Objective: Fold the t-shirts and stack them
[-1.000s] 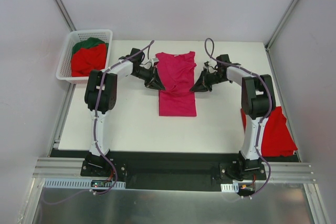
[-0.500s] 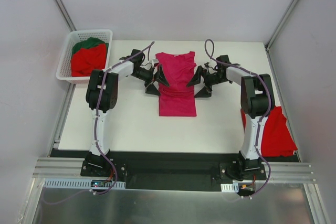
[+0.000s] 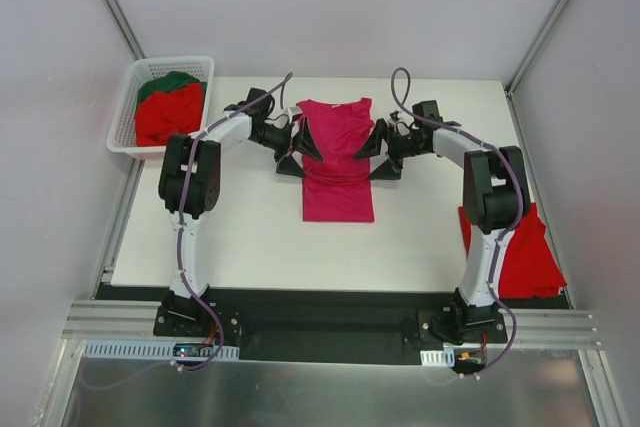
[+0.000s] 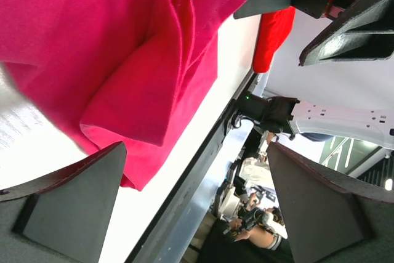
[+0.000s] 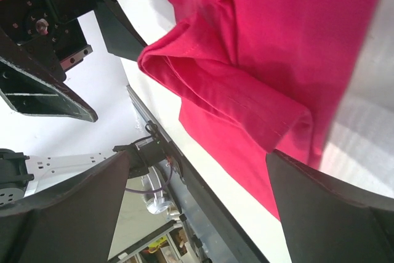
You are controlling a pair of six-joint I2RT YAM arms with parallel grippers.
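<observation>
- Pink t-shirt point(image 3: 337, 182) mid tabletop point(image 3: 250, 227), sides folded in; crosswise fold prob. left.
- Left tool point(image 3: 299, 154) & right tool point(image 3: 376, 157): both wide, empty, flanking it.
- Red t-shirt point(image 3: 525, 252) at right edge; red + green t-shirts point(image 3: 168, 112) in basket point(image 3: 122, 122) not done.

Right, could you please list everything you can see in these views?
magenta shirt: one, magenta-pink, partly folded, middle of the table
red shirt: one, bright red, at the table's near right edge
basket: one, white lattice, at the table's far left corner
red cloth: count unclear, bright red, in the basket
green cloth: one, dark green, in the basket, behind the red
table: one, white, under everything
left gripper: one, black, open, at the magenta shirt's left edge
right gripper: one, black, open, at the magenta shirt's right edge
</observation>
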